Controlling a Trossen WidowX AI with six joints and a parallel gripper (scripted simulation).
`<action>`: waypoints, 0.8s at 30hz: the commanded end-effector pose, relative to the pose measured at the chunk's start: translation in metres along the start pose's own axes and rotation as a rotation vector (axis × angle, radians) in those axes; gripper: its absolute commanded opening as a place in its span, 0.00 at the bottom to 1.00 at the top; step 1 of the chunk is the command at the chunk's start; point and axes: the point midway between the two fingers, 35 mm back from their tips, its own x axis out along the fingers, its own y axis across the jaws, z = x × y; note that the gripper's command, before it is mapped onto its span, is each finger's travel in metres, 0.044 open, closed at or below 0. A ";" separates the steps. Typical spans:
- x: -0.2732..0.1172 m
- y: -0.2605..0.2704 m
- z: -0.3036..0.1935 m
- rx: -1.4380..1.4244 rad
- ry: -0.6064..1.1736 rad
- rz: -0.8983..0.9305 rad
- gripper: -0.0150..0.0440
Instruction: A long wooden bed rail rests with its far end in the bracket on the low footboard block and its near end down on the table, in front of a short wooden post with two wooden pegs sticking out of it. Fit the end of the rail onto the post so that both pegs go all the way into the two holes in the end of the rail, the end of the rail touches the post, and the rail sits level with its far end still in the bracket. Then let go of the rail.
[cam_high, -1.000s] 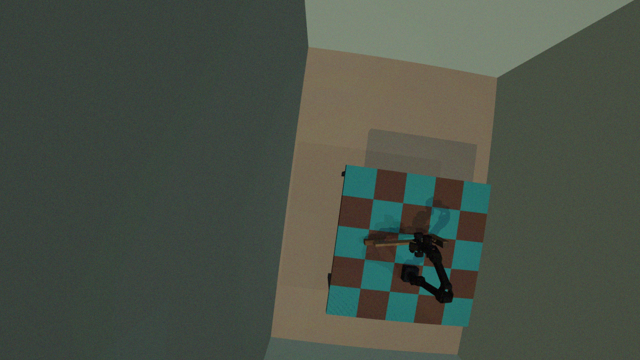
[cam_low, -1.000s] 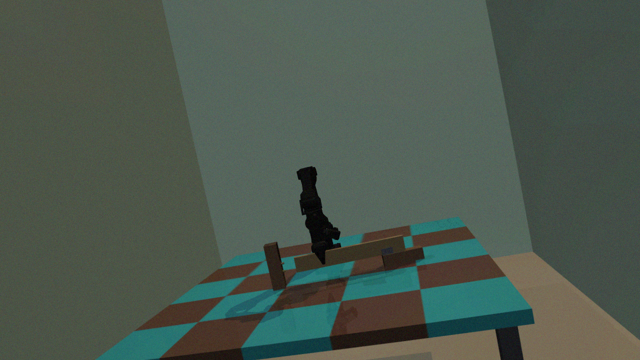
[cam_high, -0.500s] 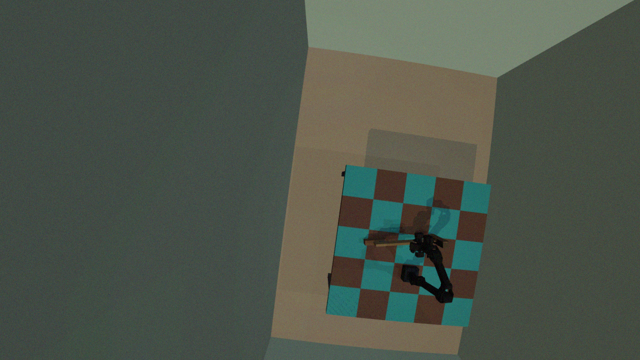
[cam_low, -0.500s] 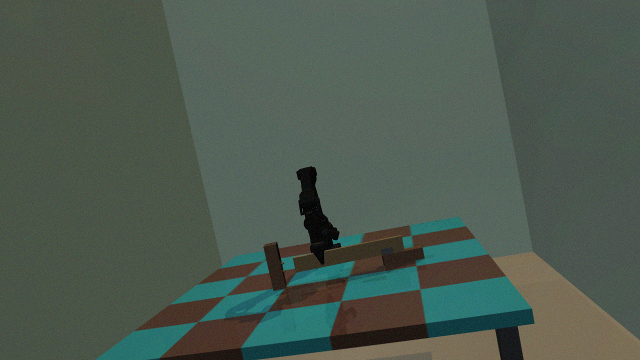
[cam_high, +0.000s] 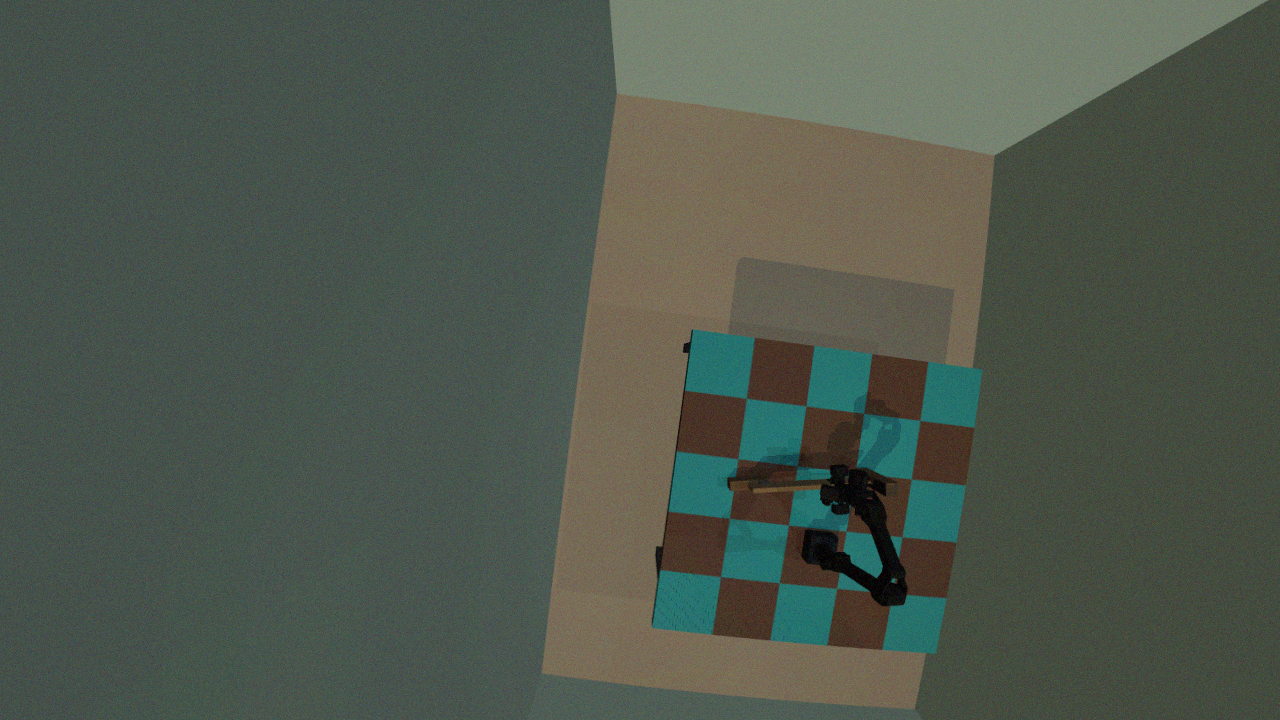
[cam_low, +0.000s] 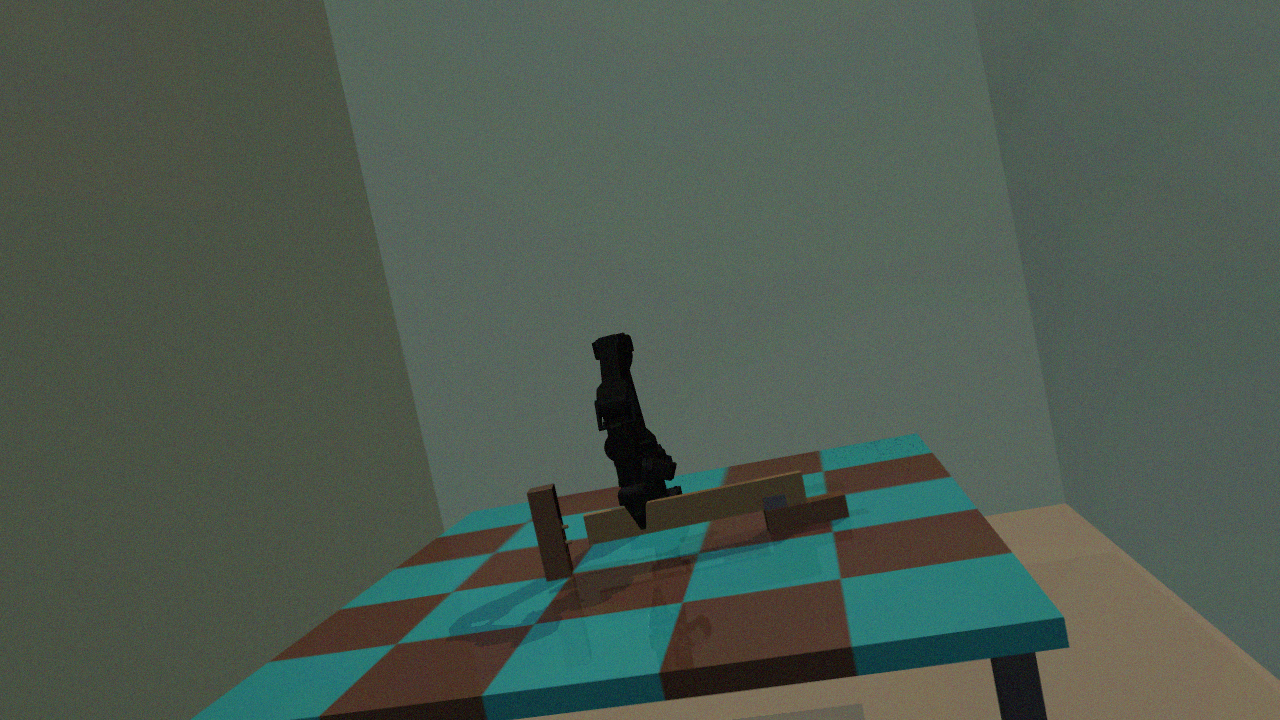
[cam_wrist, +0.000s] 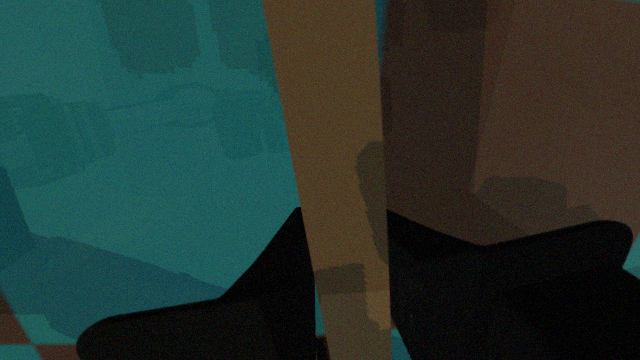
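The long wooden rail runs across the middle of the checkered table. Its far end rests on the low footboard block. Its near end is lifted off the table and stops a small gap short of the short upright post. The post's pegs point at the rail's end. My gripper is shut on the rail near its post end, one black finger on each side. The holes in the rail's end are hidden.
The arm's base stands on the table beside the rail, with the elbow out toward the table's edge. The arm's shadows fall on the squares around the rail. Floor and walls surround the table.
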 end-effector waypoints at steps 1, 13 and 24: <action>-0.003 -0.003 -0.001 -0.004 0.000 -0.010 0.25; -0.001 -0.004 -0.005 -0.004 0.000 -0.010 0.25; -0.002 -0.004 -0.008 -0.004 0.001 -0.011 0.25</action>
